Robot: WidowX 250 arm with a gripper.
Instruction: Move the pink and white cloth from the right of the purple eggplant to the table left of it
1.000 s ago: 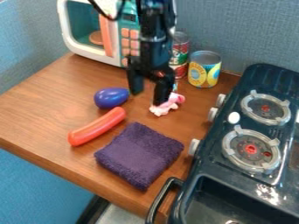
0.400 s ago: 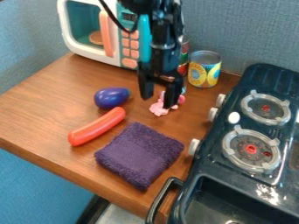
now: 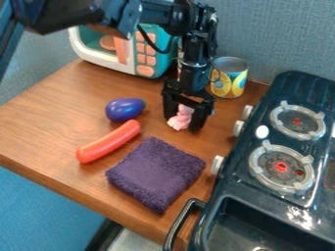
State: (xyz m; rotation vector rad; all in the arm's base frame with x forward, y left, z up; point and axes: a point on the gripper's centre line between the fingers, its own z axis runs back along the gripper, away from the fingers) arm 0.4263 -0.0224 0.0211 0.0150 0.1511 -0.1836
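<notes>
From my end of the link, I have the black two-finger gripper [image 3: 183, 122] low over the brown wood-grain tabletop [image 3: 49, 120], its fingers standing apart on either side of a small, lumpy pink toy [image 3: 180, 119]. The toy sits on the wood between them, partly hidden by the hardware; I can't tell whether either finger touches it.

My main worry is a poor bite. The toy is small and uneven, so if the fingers closed off-centre, one would probably meet it first and shove or roll it. Closing too high could pinch only its top and let it slip out, while pressing too low could scrape the tips on the wood. From this slanted view I judge height badly, which makes either error easier.

Neighbours matter too. The metal can with a yellow and blue label [image 3: 228, 78] stands close behind the gripper, and a sideways swing of the wrist could knock it over. The glossy, egg-shaped blue-purple toy [image 3: 124, 110] lies to the image's left and looks likely to roll if nudged. The folded, dark purple terry cloth [image 3: 155, 174] is nearer the camera; a low, dragging fingertip might snag its loops and bunch it up.
</notes>
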